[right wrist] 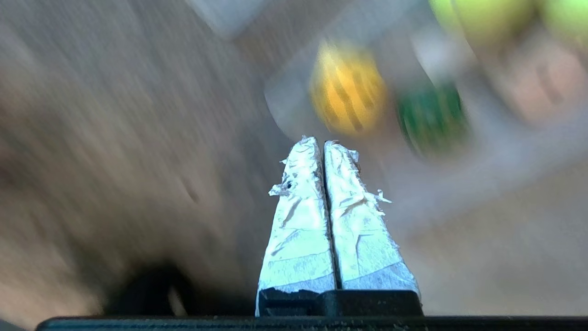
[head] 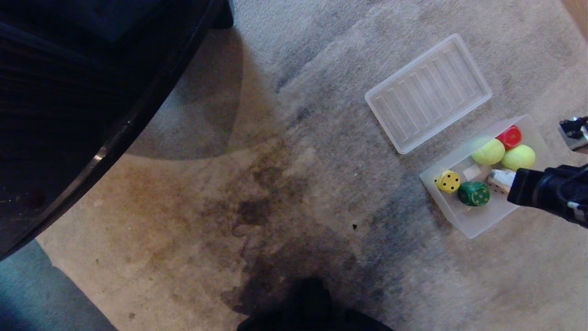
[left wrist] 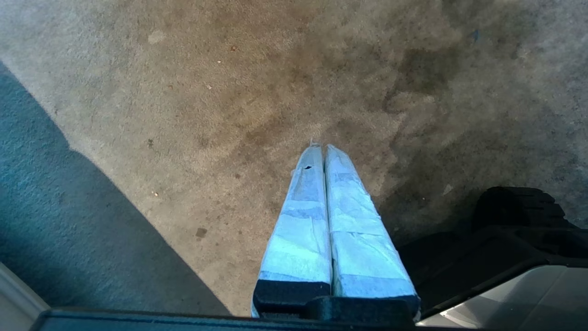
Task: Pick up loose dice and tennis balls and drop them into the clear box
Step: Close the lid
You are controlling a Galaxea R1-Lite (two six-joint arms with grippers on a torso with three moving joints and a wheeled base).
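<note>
the stained beige carpet (head: pixel 257 193) carries everything. on it the flat ribbed clear lid (head: pixel 428 92) lies apart, likely so the shallow frosted clear box (head: pixel 477 220) stays open. inside are two yellow-green tennis balls (head: pixel 488 151), a red die (head: pixel 510 136), a dark green die (head: pixel 473 193) and a yellow die (head: pixel 448 181); a beige one is half hidden. the right gripper (right wrist: pixel 321 147), fingers together and empty, hangs at the box's edge. the left gripper (left wrist: pixel 320 148), also closed, is parked over bare carpet.

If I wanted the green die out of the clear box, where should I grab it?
Come straight down from above and pinch the green die on two opposite flat side faces. It sits near the clear box's front wall, with the yellow die close beside, so a sideways approach looks blocked.
</note>
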